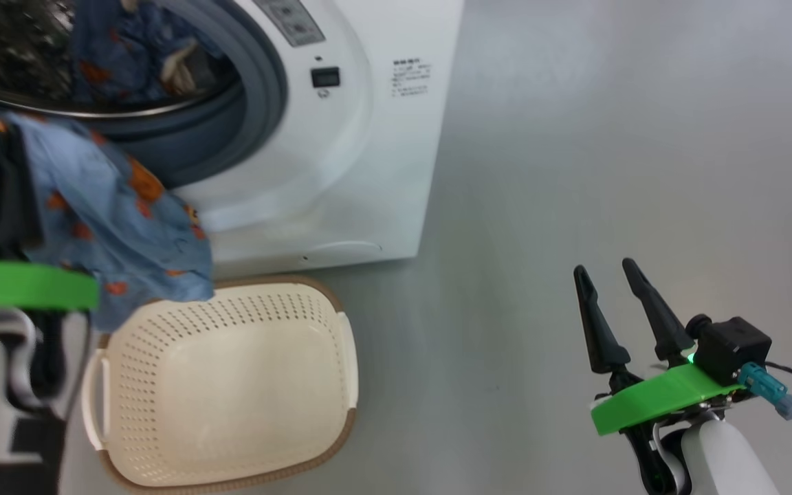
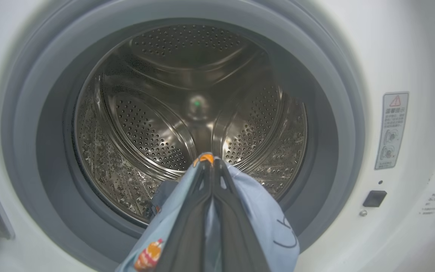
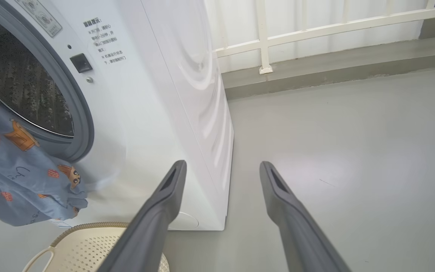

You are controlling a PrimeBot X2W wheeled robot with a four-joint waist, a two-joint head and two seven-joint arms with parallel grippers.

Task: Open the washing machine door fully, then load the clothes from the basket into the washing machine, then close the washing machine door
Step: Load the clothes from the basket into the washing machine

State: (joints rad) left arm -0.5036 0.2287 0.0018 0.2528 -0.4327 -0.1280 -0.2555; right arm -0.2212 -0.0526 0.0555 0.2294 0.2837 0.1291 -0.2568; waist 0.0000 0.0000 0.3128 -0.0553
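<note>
The left hand (image 2: 210, 163) is pinched shut on the clothes (image 2: 266, 215), which drape below it just before the mouth of the washing machine (image 2: 410, 56), likely to go straight in (the basket (image 1: 349, 385) looks empty). The right hand (image 1: 602, 269) hangs spread, well apart, over the floor (image 1: 575, 137).

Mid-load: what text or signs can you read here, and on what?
"温馨提示": heading of the print on the washing machine front; the lines under it are too small.
Red warning triangle: on the sticker beside the door opening; its wording is blurred.
"Ch", roughly: pen-like scribble on the clothes.
No brand or numbers legible.
</note>
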